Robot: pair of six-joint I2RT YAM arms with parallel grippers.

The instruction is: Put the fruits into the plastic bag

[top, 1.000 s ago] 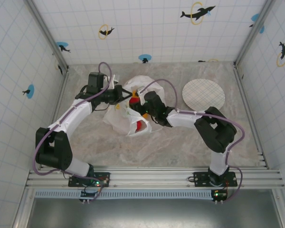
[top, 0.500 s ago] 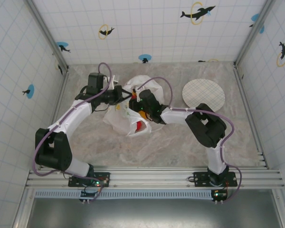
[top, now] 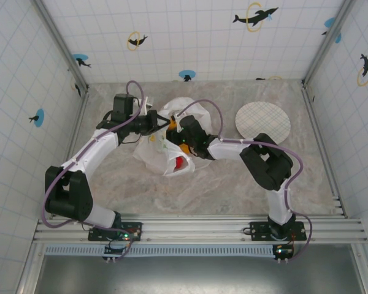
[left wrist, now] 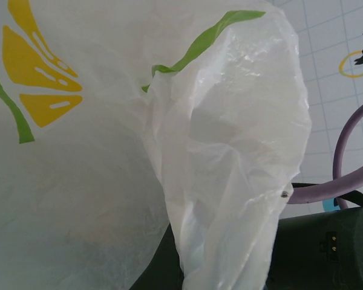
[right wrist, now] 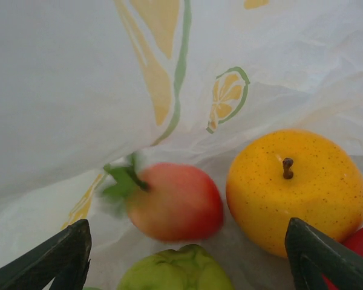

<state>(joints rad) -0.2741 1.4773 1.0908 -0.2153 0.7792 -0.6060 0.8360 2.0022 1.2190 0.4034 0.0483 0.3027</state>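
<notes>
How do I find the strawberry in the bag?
Look inside the white plastic bag printed with citrus slices, in the right wrist view. The strawberry lies left of the round orange fruit and just above the green fruit. It alone is pinkish-red with a leafy green cap.

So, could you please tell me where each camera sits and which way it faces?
Top external: above and behind the arms, looking down at the table; both arms meet at the bag.
Left wrist: outside the bag, facing its held-up wall.
Right wrist: inside the bag, facing the fruits, open fingers in the bottom corners.
Shared: the bag.
</notes>
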